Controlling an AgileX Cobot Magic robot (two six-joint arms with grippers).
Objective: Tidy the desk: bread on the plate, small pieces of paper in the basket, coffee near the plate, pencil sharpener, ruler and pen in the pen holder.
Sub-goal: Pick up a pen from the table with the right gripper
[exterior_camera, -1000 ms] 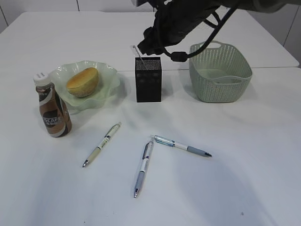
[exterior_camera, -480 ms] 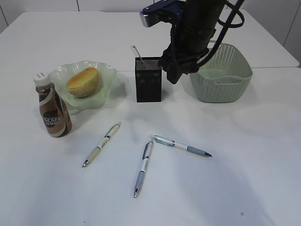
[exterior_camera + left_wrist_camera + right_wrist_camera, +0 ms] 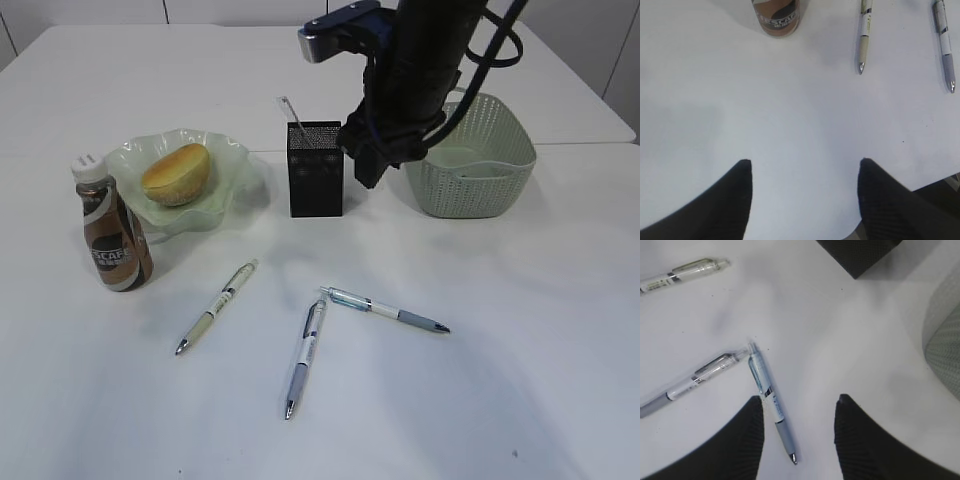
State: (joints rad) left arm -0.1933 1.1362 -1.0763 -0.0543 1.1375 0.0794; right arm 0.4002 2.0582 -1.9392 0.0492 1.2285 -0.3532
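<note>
The bread (image 3: 175, 173) lies on the green plate (image 3: 236, 160), and the coffee (image 3: 112, 235) stands just left of it. A clear ruler (image 3: 291, 111) sticks out of the black pen holder (image 3: 316, 172). Three pens lie on the desk (image 3: 520, 390): a cream pen (image 3: 216, 306), a white-grey pen (image 3: 304, 357) and a blue-grey pen (image 3: 385, 310). My right gripper (image 3: 799, 400) hangs open between holder and basket (image 3: 470, 155), high above the blue-grey pen (image 3: 771, 400). My left gripper (image 3: 805, 162) is open over bare desk. Paper pieces and pencil sharpener are out of view.
The left wrist view shows the coffee bottle's base (image 3: 776, 15) and two pen tips (image 3: 864, 35) ahead, with the desk's front edge (image 3: 900, 200) close under the right finger. The right arm (image 3: 415, 80) comes down beside the pen holder.
The right arm has swung from above the pen holder to the right and come down between holder and basket. Objects on the desk have not moved.
</note>
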